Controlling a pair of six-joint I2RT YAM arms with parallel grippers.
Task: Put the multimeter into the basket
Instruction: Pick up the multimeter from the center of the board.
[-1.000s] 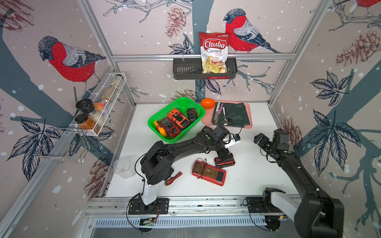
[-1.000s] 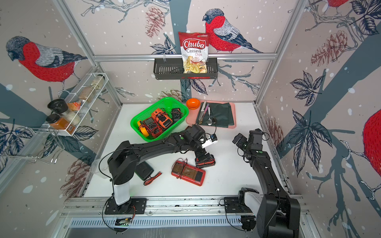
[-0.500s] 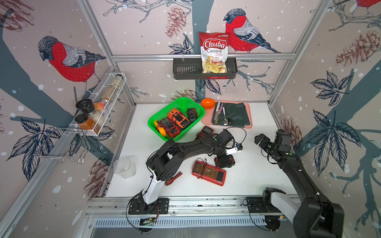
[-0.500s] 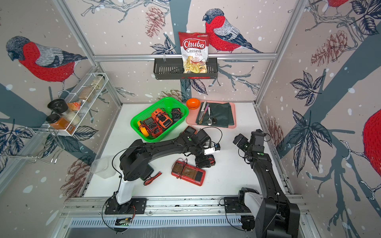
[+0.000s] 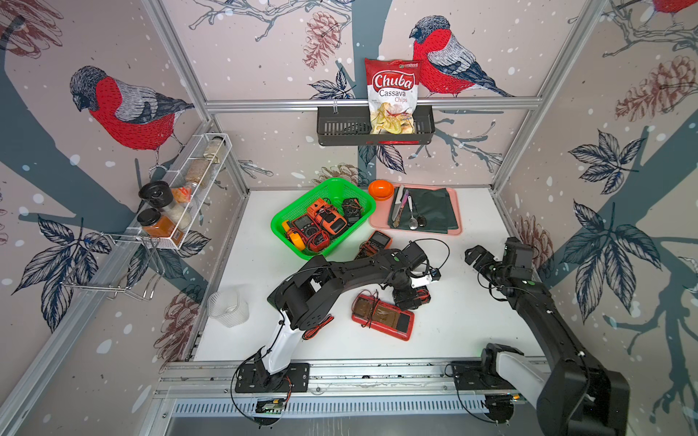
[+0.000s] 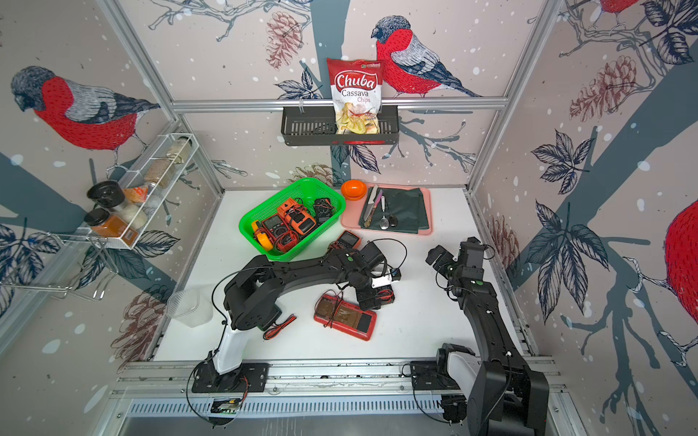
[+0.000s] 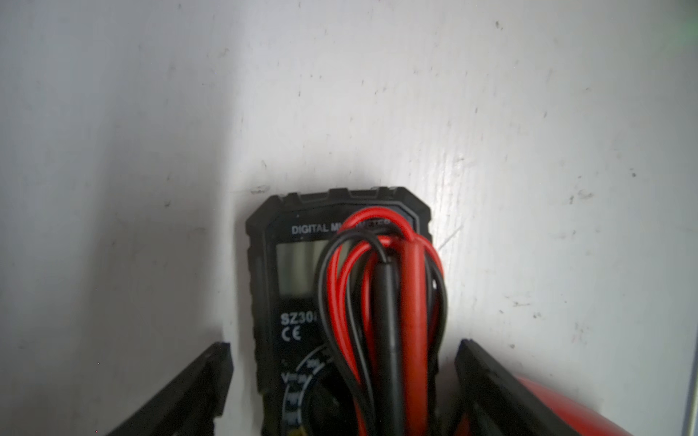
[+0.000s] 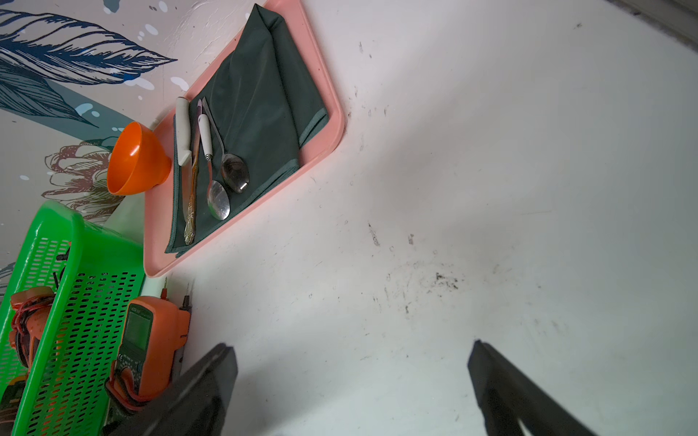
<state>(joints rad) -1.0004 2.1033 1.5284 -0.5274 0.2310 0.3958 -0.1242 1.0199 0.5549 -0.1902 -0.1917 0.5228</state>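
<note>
Change: left gripper (image 7: 343, 351) dropped astride black digital multimeter (image 7: 294, 287), jaws wide, nothing clamped | right gripper (image 8: 351, 362): spread, empty | Task: grasp imminent, basket (image 5: 291, 245) awaits.

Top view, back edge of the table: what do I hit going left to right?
Green basket → orange bowl → pink tray.
</note>
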